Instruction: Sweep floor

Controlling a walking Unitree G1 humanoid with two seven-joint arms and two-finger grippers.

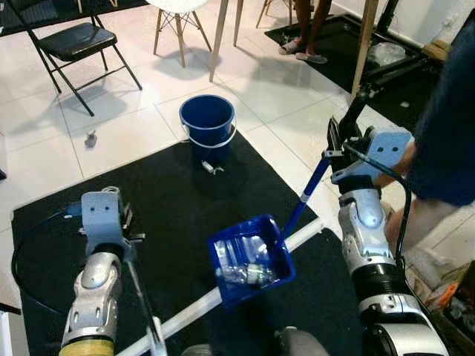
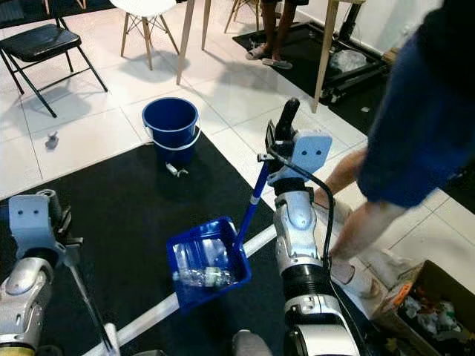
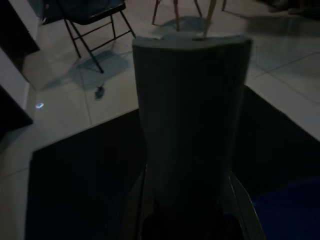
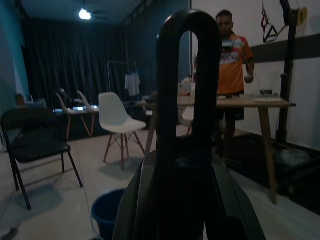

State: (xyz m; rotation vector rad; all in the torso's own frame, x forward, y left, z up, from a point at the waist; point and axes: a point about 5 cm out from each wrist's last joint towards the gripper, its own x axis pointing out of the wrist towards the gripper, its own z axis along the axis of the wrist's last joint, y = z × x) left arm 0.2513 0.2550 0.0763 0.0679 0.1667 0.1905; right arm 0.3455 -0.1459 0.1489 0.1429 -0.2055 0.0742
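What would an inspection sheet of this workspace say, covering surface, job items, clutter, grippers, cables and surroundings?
Surface: black mat crossed by a white line, laid on a white tiled floor.
Job's things: blue dustpan holding clear plastic rubbish; blue bucket at the mat's far edge.
Clutter: small scrap before the bucket; small object on the tiles.
Grippers: right gripper shut on the dustpan handle; left gripper holds a thin grey pole.
Cables: black cable looping beside the left arm.
Surroundings: folding chair, person close on the right.
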